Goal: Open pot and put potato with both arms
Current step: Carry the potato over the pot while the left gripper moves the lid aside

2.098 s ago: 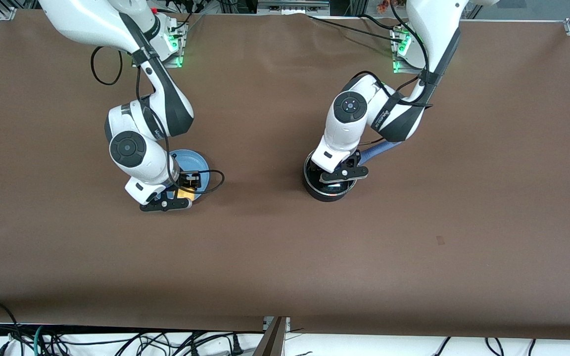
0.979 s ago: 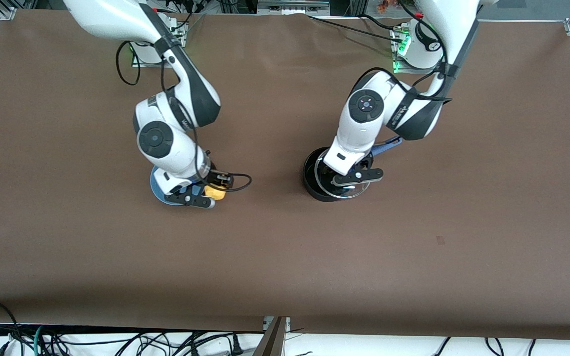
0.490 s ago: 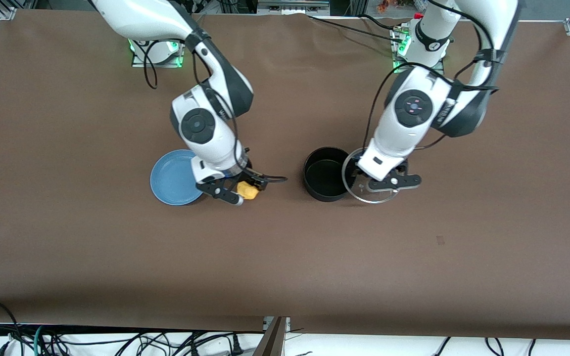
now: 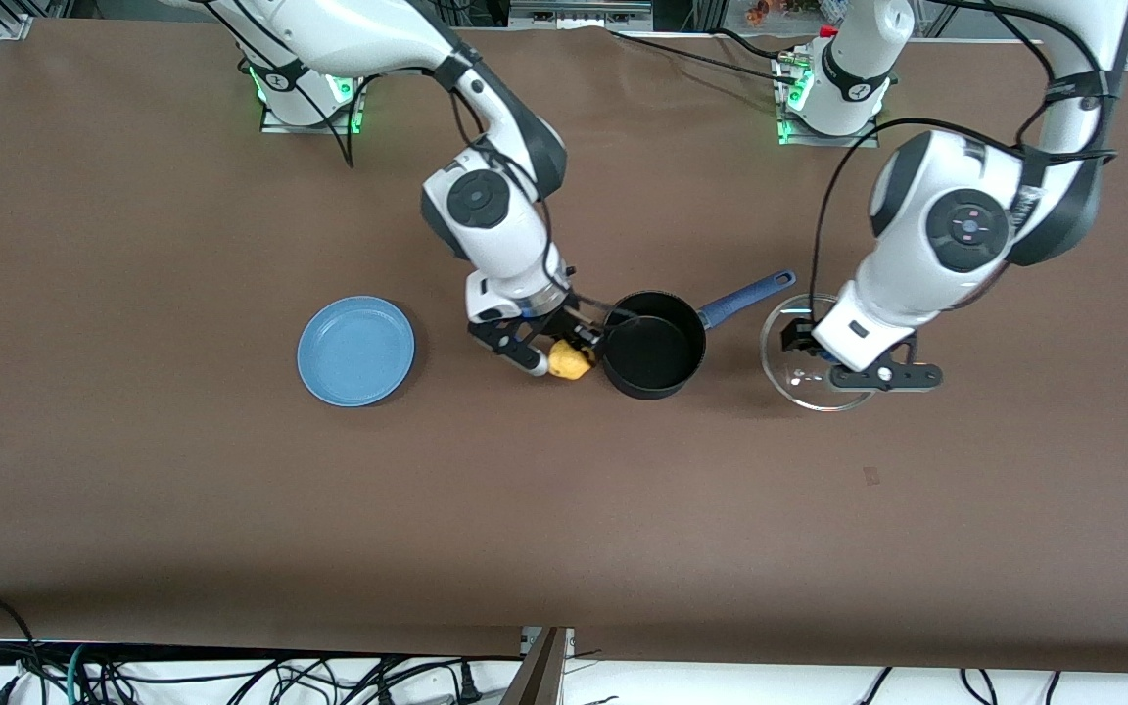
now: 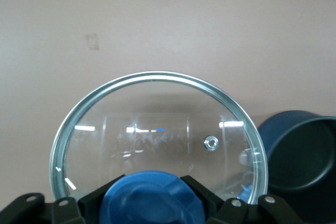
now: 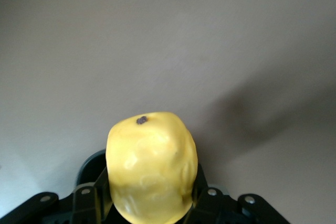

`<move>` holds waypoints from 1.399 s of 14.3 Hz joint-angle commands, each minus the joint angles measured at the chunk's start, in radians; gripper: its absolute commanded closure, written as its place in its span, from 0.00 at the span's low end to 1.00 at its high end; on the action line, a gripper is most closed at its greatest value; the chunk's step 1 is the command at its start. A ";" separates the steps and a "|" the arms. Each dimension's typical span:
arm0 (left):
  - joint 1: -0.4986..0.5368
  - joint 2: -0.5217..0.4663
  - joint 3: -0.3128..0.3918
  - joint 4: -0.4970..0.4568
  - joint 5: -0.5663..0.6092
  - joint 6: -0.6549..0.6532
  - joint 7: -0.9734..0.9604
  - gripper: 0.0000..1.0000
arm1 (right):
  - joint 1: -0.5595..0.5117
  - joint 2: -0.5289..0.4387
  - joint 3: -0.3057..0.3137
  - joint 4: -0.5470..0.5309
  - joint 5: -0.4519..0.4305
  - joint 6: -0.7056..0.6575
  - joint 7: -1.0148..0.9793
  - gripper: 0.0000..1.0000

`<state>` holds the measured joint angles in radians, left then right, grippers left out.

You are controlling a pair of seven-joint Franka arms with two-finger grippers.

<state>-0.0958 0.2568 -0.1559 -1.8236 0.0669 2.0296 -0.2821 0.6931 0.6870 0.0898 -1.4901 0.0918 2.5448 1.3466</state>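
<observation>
Front view: potato (image 4: 570,361) in right pincer (image 4: 546,354)

Brown tabletop (image 4: 133,509) with two items resting on it.
An open black pot (image 4: 652,343) stands mid-table, its blue handle angled toward the left arm's end; a flat blue plate (image 4: 355,351) lies well apart from it, toward the right arm's end.

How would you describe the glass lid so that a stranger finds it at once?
Start at the black pot in the middle of the table. Toward the left arm's end, the left gripper holds up the lid by its blue knob. It is the only clear, metal-rimmed disc here.
</observation>
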 commanded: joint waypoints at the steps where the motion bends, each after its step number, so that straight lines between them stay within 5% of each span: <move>1: 0.059 -0.060 -0.011 -0.058 -0.021 -0.005 0.086 0.53 | 0.041 0.048 -0.005 0.066 0.013 0.047 0.121 0.68; 7: 0.160 -0.062 -0.010 -0.135 -0.019 0.070 0.231 0.53 | 0.135 0.180 -0.005 0.151 0.011 0.212 0.314 0.68; 14: 0.232 -0.051 -0.010 -0.295 -0.018 0.294 0.324 0.53 | 0.149 0.210 -0.005 0.152 0.014 0.215 0.325 0.65; 15: 0.237 -0.042 -0.010 -0.296 -0.013 0.300 0.325 0.53 | 0.148 0.209 -0.005 0.152 0.014 0.215 0.325 0.58; 17: 0.240 -0.030 -0.010 -0.336 -0.012 0.369 0.327 0.53 | 0.147 0.209 -0.005 0.152 0.013 0.215 0.324 0.00; 20: 0.257 -0.010 -0.010 -0.382 -0.010 0.452 0.336 0.52 | 0.129 0.194 0.005 0.163 0.009 0.100 0.312 0.00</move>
<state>0.1386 0.2464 -0.1558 -2.1770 0.0667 2.4370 0.0147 0.8300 0.8787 0.0904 -1.3634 0.0922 2.7313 1.6581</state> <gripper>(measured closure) 0.520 0.048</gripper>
